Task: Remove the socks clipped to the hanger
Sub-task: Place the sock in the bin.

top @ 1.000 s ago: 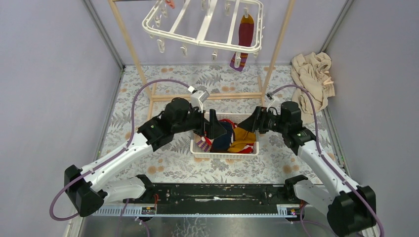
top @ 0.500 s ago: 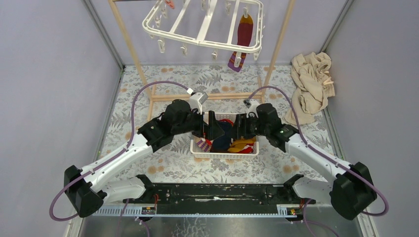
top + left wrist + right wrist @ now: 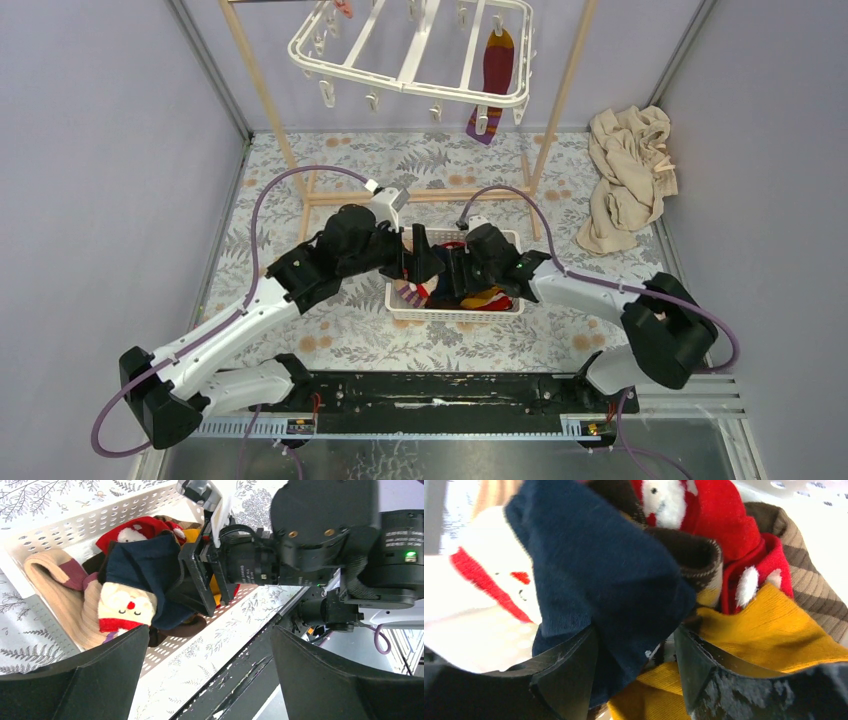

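Note:
The white hanger (image 3: 410,50) hangs at the top, with one dark red sock (image 3: 495,65) clipped at its right side. Several socks lie in the white basket (image 3: 452,313). My right gripper (image 3: 634,630) is down in that pile and partly open. A fold of the navy sock (image 3: 599,570) lies between its fingers, beside the mustard sock (image 3: 764,625) and a red Santa sock (image 3: 709,515). My left gripper (image 3: 209,630) hovers wide open and empty at the basket's left side. The left wrist view shows the right gripper (image 3: 200,575) pressing into the navy sock (image 3: 140,565).
A wooden pole frame (image 3: 265,90) carries the hanger. A beige cloth heap (image 3: 630,170) lies at the right wall. The black base rail (image 3: 430,390) runs along the near edge. Grey walls close in both sides.
My right arm swung left over the basket and dipped its gripper into the socks, its jaws narrowing a little. My left arm shifted slightly left and stayed open.

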Controlling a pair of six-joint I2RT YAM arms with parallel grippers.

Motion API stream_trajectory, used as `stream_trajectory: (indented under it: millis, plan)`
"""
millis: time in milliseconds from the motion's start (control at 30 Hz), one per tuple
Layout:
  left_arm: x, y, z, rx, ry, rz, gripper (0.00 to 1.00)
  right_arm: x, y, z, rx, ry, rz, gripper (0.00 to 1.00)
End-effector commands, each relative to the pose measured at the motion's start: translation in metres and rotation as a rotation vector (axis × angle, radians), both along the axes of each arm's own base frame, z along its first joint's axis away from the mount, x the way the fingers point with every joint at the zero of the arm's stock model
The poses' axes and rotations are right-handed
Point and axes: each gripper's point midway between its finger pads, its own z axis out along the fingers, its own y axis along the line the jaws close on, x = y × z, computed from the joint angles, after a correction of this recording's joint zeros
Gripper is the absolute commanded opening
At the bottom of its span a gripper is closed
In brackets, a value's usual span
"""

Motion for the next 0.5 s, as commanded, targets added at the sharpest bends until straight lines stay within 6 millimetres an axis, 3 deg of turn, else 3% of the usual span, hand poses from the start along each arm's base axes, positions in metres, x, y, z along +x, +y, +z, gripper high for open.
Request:
stream_trajectory:
  millis: [0, 167, 333, 400, 467]
  plan:
    - [0.001, 0.009, -0.002, 0.027, -0.015, 0.034, 0.98, 0.016, -0.017, -0.019, -0.147, -0.056, -0.084, 0.63]
    - [0.0, 0.01, -0.002, 0.028, -0.011, 0.038, 0.98, 0.02, -0.056, -0.032, -0.314, -0.092, -0.179, 0.63]
    - [0.001, 0.009, -0.001, 0.027, -0.013, 0.038, 0.99, 0.029, -0.081, -0.008, -0.409, -0.174, -0.232, 0.65]
    - [0.001, 0.009, 0.0, 0.025, -0.014, 0.038, 0.98, 0.029, -0.075, 0.007, -0.374, -0.196, -0.2, 0.67]
    - [0.001, 0.009, 0.001, 0.024, -0.016, 0.038, 0.98, 0.024, -0.056, 0.025, -0.273, -0.206, -0.114, 0.68]
